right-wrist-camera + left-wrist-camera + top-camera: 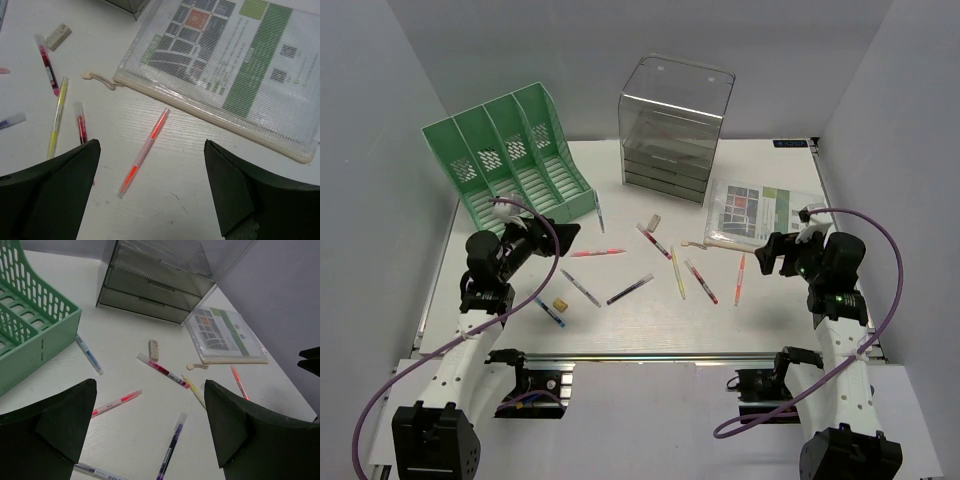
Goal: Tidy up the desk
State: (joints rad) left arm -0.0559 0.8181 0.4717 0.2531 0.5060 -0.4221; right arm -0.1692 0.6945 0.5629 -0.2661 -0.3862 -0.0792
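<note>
Desk (pixel 650 325) is seen as a big white flat board, and its long side is laid from left to right across the top picture. Its silver rail (pixel 650 356) is set along the lower edge, and pale grey walls are stood round the other three sides. The desk is spread out under both pincers and is seen in every picture.

The left pincer (pixel 563 233) is held above the left part of the desk and is pointed toward the middle. Its two fingers are spread wide and nothing is held between them. The right pincer (pixel 767 252) is held above the right part and is pointed left. Its fingers are spread wide too, and nothing is pinched.

A green file rack (pixel 510 165) is stood at the upper left, just behind the left pincer. A clear drawer box (pixel 672 125) is stood at the upper middle. A mesh pouch (pixel 758 205) is laid flat at the upper right, close to the right pincer.

Pens are scattered between the two pincers: a red pen (pixel 598 253), a purple pen (pixel 630 289), a yellow pen (pixel 677 273) and an orange pen (pixel 740 278). A small pale eraser (pixel 654 222) is laid in front of the drawer box. A tiny yellow block (pixel 560 303) is laid at the lower left.
</note>
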